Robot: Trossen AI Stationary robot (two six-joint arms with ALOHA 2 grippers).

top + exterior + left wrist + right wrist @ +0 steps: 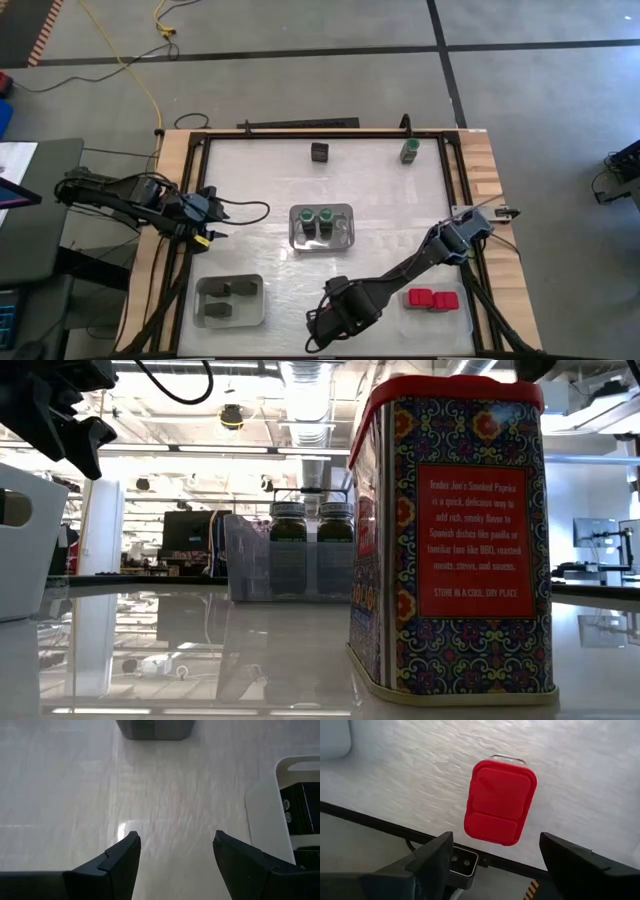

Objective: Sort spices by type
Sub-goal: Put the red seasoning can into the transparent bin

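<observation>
Red catches my eye first: a red-topped tin stands upright on the white bench, right under my right gripper, whose fingers hang spread wide above it with nothing between them. Taking the centre tray with its 2 green-lidded jars as my landmark, that tin and gripper sit near the bench's front edge, just ahead of it. To the tray's front right, another tray holds 2 red tins. To its front left, a grey tray holds 3 dark boxes. Behind the centre tray, 1 dark box and 1 green-lidded jar stand loose, well apart. My left gripper waits left of the centre tray, fingers parted and empty.
</observation>
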